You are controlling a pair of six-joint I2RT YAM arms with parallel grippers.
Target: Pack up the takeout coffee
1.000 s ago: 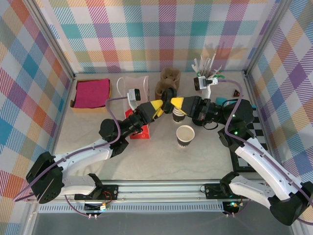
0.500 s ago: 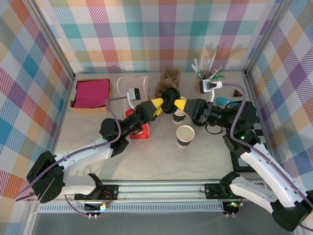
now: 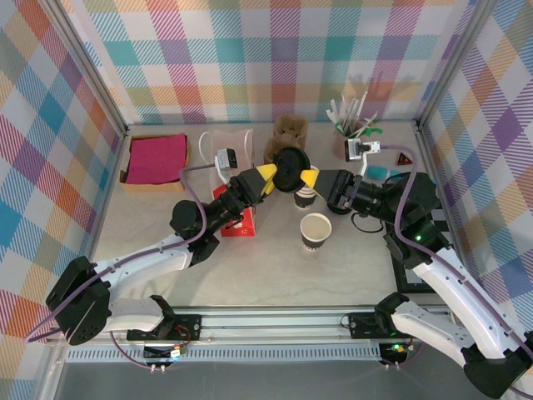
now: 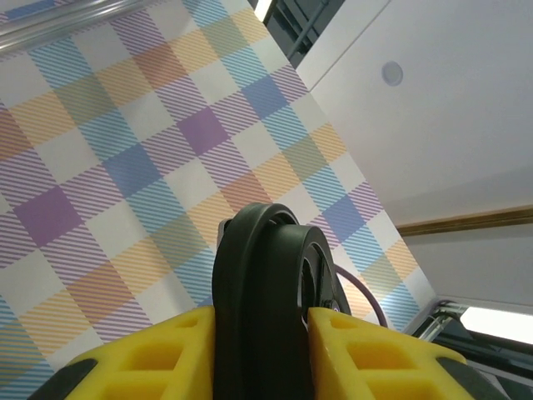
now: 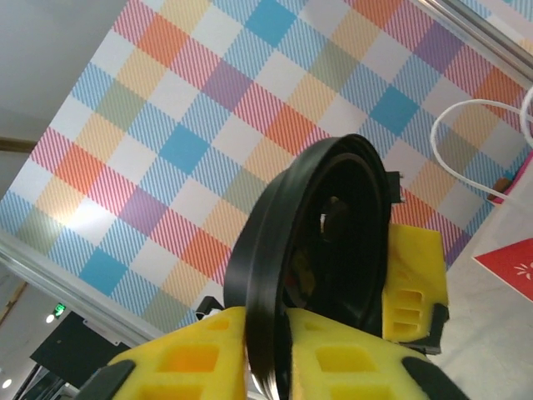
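the left fingers point(image 3: 268, 172) and right fingers point(image 3: 309, 177) meet over the back half of the table point(image 3: 250, 262), with a round black lid point(image 3: 291, 162) held on edge in the air between them. the left fingers are clamped on the lid. the right fingers sit either side of its rim; whether they press it cannot be told. a paper cup point(image 3: 316, 230), white above a brown band, stands open near the table's middle. a second cup point(image 3: 305, 198) stands just behind it, partly under the right fingers.

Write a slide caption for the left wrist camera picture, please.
The left pincer grips a black lid edge-on, plaid wall behind.
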